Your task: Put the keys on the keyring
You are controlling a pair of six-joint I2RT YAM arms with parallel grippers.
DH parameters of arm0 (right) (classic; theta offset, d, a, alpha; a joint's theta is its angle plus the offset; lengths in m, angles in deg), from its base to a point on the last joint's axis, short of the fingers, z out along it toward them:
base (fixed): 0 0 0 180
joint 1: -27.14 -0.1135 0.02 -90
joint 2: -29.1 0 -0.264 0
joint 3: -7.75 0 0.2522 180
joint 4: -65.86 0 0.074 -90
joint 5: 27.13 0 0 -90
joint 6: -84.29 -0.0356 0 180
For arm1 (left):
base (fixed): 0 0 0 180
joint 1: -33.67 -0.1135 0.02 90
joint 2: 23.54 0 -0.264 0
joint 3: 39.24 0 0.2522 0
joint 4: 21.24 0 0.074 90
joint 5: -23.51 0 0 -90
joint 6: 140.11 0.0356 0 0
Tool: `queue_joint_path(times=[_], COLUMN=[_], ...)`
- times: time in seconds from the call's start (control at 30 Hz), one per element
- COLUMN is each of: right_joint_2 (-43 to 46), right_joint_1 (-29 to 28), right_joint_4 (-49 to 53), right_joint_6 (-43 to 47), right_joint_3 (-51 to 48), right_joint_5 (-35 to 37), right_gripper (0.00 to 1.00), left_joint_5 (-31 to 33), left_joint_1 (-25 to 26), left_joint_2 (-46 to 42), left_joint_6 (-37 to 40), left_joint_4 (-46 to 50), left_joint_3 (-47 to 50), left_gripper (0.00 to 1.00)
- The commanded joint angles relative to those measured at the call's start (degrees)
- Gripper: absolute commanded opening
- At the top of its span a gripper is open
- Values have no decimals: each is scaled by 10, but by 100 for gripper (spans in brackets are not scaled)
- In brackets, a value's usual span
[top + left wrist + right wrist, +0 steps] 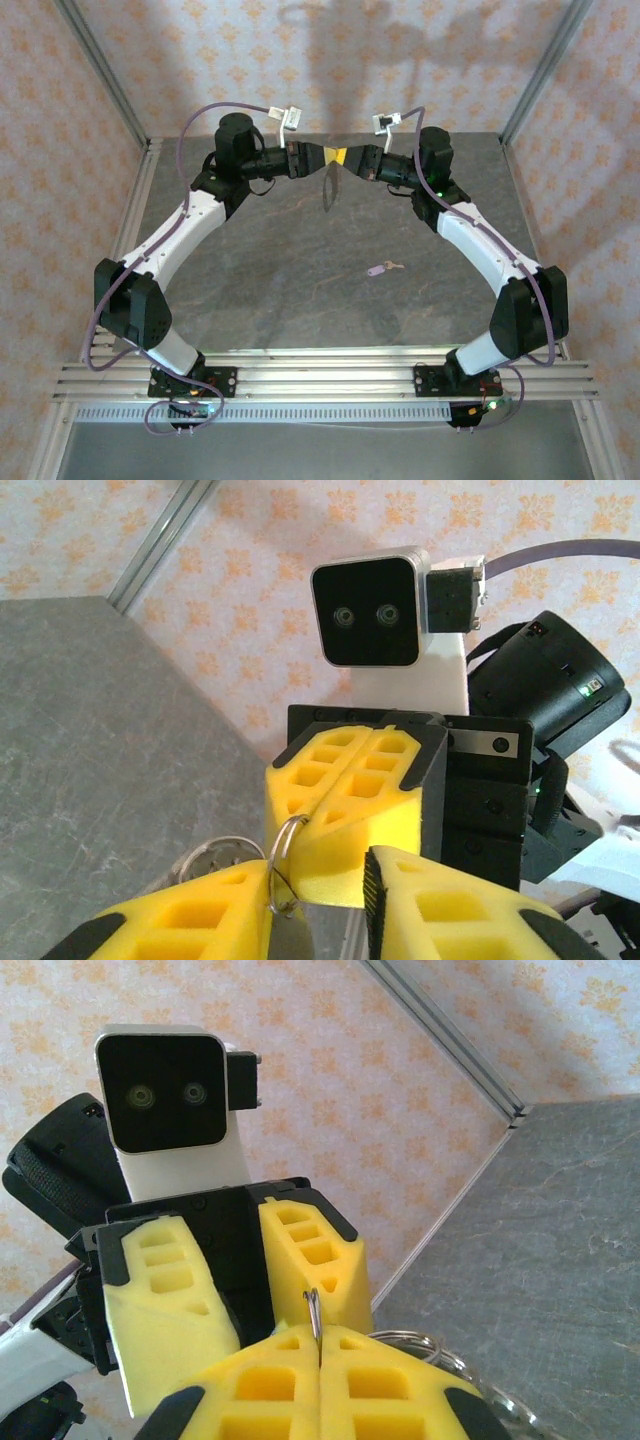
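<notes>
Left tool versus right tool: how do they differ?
The right tool is shut on a thin metal ring; the left tool stands open. The right tool reaches in from the right, the left tool from the left. Both have yellow fingers and meet tip to tip above the table.

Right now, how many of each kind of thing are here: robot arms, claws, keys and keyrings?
Robot arms: 2 (left arm, right arm)
Claws: 2 (left claw, right claw)
Keys: 1 (lilac-headed key, lying on the table)
Keyrings: 1 (keyring, pinched in the right claw)
Total: 6
</notes>
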Motion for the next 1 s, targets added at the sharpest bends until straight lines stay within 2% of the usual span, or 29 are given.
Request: queue_joint_path(times=[0.0, 0.27, 0.43, 0.77, 0.97], right_joint_2=[10, 6, 5, 8, 9], right_joint_1=[0, 0, -1, -1, 0], right_joint_4=[-17, -15, -7, -5, 11], right_joint_6=[13, 12, 17, 21, 33], right_joint_3=[1, 3, 4, 4, 6], right_joint_5=[-18, -24, -27, -27, -30], right_gripper=[0, 0, 0, 0, 0], left_joint_5=[-2, -3, -6, 20, 48], left_joint_1=[7, 7, 8, 15, 15], left_joint_2=[-8, -6, -2, 5, 8], left_joint_6=[-7, -9, -7, 34, 33], left_joint_4=[-45, -49, -47, 16, 11], left_joint_3=[-11, -12, -18, -34, -28], left_gripper=[25, 8, 0, 0, 11])
